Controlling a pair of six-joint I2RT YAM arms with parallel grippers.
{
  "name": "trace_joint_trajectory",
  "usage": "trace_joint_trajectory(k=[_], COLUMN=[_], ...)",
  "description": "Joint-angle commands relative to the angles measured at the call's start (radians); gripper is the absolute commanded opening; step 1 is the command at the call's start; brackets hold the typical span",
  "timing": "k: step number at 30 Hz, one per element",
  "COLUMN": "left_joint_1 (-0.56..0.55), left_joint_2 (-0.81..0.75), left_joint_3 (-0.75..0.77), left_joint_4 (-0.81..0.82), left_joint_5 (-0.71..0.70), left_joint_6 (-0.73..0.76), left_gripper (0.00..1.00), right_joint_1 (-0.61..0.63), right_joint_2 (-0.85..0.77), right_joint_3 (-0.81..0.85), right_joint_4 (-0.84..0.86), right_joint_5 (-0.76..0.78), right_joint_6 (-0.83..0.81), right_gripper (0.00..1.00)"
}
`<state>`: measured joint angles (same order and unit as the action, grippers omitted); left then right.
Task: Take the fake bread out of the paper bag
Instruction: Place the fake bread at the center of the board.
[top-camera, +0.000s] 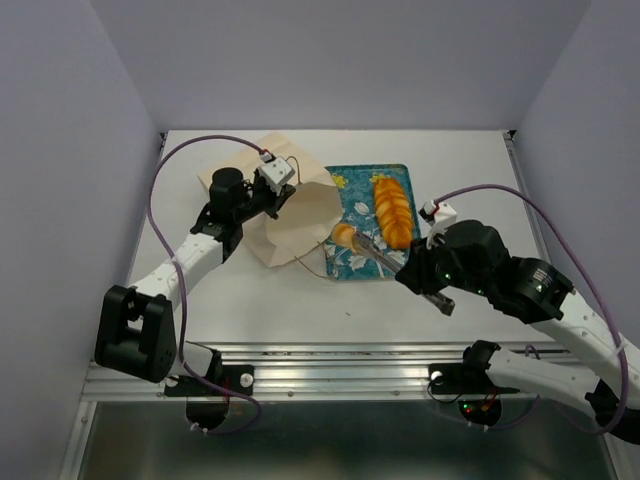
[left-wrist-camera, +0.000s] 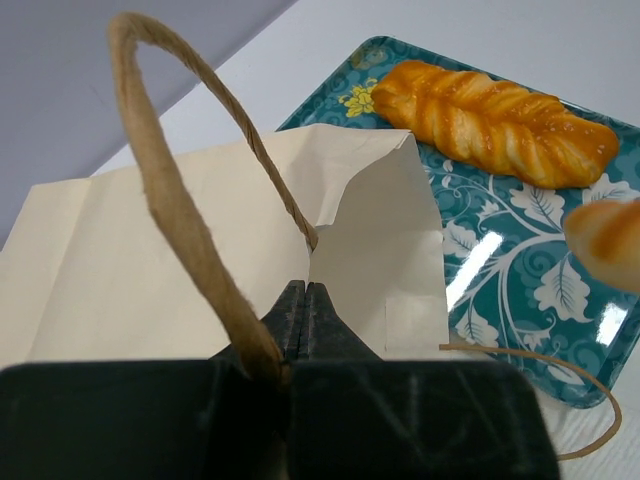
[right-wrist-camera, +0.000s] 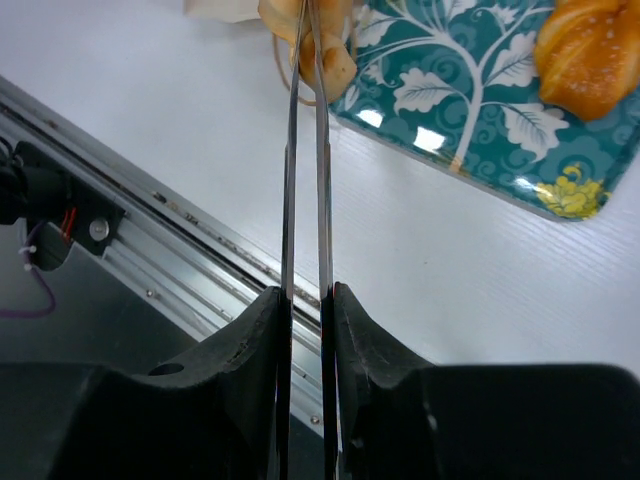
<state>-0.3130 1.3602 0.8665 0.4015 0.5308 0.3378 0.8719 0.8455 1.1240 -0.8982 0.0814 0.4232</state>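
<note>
We see left tool (left-wrist-camera: 305, 300) pinched tight on bag (top-camera: 295, 225) rim by handle. Right tool (right-wrist-camera: 305, 298) squeezes tongs (top-camera: 378, 256); tips grip curved bread (top-camera: 345, 235) just outside bag mouth, at tray (top-camera: 360, 270) edge. Braided loaf (top-camera: 393, 210) lies on tray.

You have bright, even overhead light: soft shadows on the worktop (top-camera: 470, 170), white glare streaking the tray (left-wrist-camera: 480, 260), glints on the fake bread (left-wrist-camera: 500, 120), wrist foregrounds blurred.

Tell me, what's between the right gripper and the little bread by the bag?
Long thin metal tongs. The right gripper squeezes them, and their tips pinch the little bread. The right wrist view shows it best.
</note>
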Motion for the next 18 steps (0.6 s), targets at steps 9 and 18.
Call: trace_joint_trajectory(k=[9,18], left_joint_1=[0.100,0.101], left_joint_2=[0.050,0.014], left_joint_3=[0.160,0.154], left_joint_4=[-0.148,-0.365], left_joint_5=[0.398,0.445], left_joint_6=[0.257,0.478], left_gripper=[0.00,0.00], right_joint_1=[0.007,-0.004], right_joint_2=[0.086,0.196], right_joint_3=[0.071,0.013], right_joint_4=[0.059,0.399], right_joint_5=[0.481,0.566], right_joint_6=[-0.001,-0.154], right_gripper=[0.01,0.01])
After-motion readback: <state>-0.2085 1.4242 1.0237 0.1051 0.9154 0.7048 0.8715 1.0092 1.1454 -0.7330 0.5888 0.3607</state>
